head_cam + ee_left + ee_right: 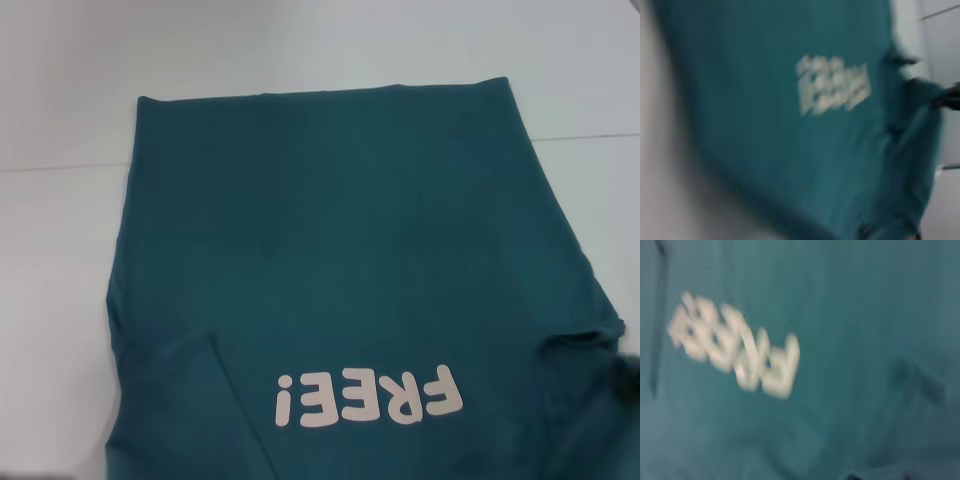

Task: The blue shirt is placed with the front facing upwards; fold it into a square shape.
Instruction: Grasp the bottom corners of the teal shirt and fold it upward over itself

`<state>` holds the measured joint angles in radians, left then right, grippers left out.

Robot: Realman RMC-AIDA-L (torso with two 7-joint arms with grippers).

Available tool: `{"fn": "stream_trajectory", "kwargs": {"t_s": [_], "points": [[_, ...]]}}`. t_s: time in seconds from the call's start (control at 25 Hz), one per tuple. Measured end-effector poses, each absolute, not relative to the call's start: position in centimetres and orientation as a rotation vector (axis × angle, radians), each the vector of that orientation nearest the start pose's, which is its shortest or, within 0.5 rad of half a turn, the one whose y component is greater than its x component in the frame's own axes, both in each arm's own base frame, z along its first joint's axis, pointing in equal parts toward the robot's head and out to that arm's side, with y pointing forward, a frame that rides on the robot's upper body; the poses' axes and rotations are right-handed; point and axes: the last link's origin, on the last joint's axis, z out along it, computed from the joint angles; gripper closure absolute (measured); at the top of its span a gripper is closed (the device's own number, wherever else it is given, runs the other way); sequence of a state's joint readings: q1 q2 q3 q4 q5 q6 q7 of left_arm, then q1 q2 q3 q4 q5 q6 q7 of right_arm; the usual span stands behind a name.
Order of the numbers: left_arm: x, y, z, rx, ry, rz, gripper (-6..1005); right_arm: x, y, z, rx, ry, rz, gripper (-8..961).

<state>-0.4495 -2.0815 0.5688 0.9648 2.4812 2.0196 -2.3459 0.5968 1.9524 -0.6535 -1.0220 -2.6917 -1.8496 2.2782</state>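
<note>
The blue shirt (340,270) lies spread flat on the white table, front up. Its pale "FREE!" lettering (370,398) sits near my edge and reads upside down to me. The hem runs straight along the far side. A fold line (235,400) crosses the cloth diagonally at the near left. The right sleeve (585,345) bunches at the near right. A dark shape at the right border, beside that sleeve, looks like my right gripper (630,380). It also shows far off in the left wrist view as a dark right gripper (950,97). The shirt (790,125) fills most of the left wrist view and the shirt (850,340) fills the right wrist view.
The white table (60,250) shows bare to the left of the shirt, beyond its hem and at the far right. A thin seam line (590,137) crosses the table top behind the shirt.
</note>
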Motion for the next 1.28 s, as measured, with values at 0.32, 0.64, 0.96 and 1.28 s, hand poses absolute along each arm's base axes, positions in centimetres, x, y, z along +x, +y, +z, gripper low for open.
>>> {"fn": "stream_trajectory", "kwargs": {"t_s": [0.32,0.64,0.96,1.28], "points": [[-24.9,34.6,3.8,-2.461,-1.955,-0.428,950,28.6,37.2,12.6,-2.187,1.539,0.260,912],[-21.6,42.3,2.6,-2.266,-1.816,-0.475,950,27.9,41.3,12.4,-1.992,1.508,0.499,913],[-21.2,45.4,1.0,-2.087,-1.683,-0.454,950,27.9,43.8,9.3,-1.926,1.492,0.465,913],[-20.2,47.2,-0.8,-2.035,-1.493,-0.403,950,27.6,45.7,6.4,-1.914,1.389,0.334,913]]}}
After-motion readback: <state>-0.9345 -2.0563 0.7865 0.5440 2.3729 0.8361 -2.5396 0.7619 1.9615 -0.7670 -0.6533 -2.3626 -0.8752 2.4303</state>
